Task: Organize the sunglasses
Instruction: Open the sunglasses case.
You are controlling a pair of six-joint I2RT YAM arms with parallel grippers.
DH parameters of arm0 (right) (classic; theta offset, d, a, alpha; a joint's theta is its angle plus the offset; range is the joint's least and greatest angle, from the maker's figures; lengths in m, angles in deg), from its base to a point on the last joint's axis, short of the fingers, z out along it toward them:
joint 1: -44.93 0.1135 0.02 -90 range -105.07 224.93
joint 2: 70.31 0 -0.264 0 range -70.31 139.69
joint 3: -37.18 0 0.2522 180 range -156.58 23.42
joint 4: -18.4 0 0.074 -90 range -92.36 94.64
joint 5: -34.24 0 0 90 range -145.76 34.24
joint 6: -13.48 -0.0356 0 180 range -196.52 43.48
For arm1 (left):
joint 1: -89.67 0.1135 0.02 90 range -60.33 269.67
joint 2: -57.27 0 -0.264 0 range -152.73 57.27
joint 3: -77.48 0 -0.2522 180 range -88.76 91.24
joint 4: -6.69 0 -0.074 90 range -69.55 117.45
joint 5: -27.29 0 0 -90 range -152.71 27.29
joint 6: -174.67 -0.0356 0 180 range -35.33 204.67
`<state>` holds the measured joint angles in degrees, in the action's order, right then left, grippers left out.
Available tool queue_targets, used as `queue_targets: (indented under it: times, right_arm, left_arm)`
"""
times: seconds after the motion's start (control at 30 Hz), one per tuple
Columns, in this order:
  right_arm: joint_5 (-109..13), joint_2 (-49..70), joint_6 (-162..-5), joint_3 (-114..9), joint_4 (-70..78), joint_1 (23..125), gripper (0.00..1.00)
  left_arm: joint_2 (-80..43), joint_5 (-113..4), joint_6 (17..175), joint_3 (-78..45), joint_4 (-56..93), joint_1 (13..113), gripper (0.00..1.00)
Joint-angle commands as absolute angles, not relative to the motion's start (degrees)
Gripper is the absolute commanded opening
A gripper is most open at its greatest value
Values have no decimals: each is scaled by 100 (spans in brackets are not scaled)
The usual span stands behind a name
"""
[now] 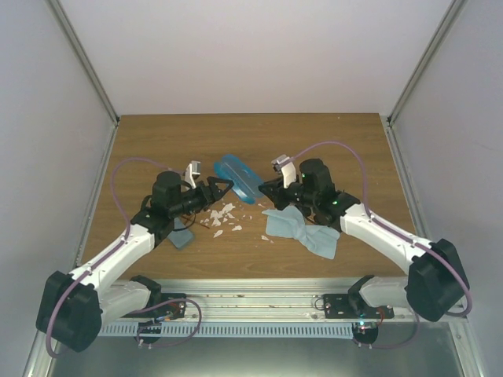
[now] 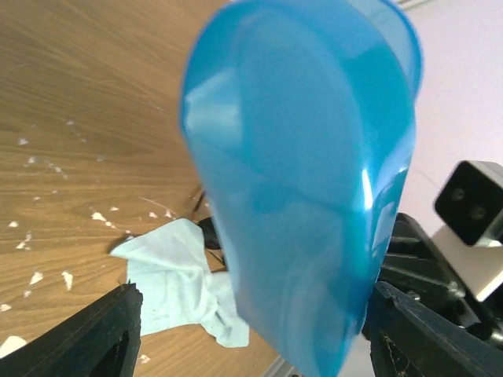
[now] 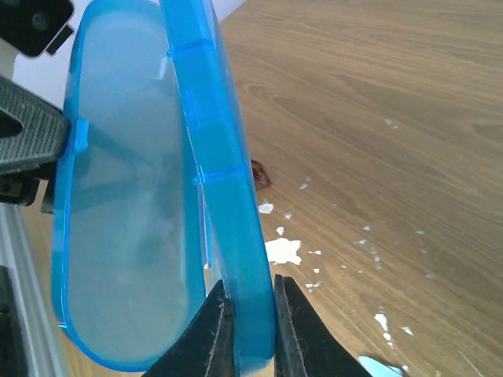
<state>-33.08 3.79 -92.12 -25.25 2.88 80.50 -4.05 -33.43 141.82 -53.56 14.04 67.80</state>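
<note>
The bright blue oval case (image 1: pixel 238 179) hangs above the table between both grippers, its two halves slightly apart in the right wrist view. My right gripper (image 3: pixel 250 298) (image 1: pixel 264 188) is shut on the rim of one half (image 3: pixel 236 236). My left gripper (image 2: pixel 255 306) (image 1: pixel 222 187) stands open around the case's (image 2: pixel 306 181) other end, its left finger (image 2: pixel 94 334) well clear of the shell. A reddish-brown bit of the sunglasses (image 3: pixel 260 174) peeks out behind the case. A dark pair with thin arms (image 2: pixel 209 232) lies by the cloth, mostly hidden.
A crumpled light blue cloth (image 1: pixel 302 228) lies on the wooden table (image 1: pixel 330 149) under the right arm. White scraps (image 1: pixel 224 216) are scattered below the case. A grey-blue rectangular case (image 1: pixel 183 236) sits beside the left arm. Grey walls close in both sides.
</note>
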Motion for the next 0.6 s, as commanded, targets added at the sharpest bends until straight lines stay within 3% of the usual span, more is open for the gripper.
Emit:
queue_targets:
  times: [0.0, 0.27, 0.57]
  right_arm:
    - [-3240, 21, -9110, -2760, 490, 8013, 5]
    - [-3692, 92, -9312, -2835, 238, 7993, 5]
    - [-4629, 665, -8995, -3058, -286, 8043, 5]
  left_arm:
    - [-437, -4076, 14250, -5652, 1825, 6875, 76]
    - [-748, -4048, 14092, -5618, 1808, 6900, 66]
    - [-781, -4032, 13616, -5182, 1900, 6924, 66]
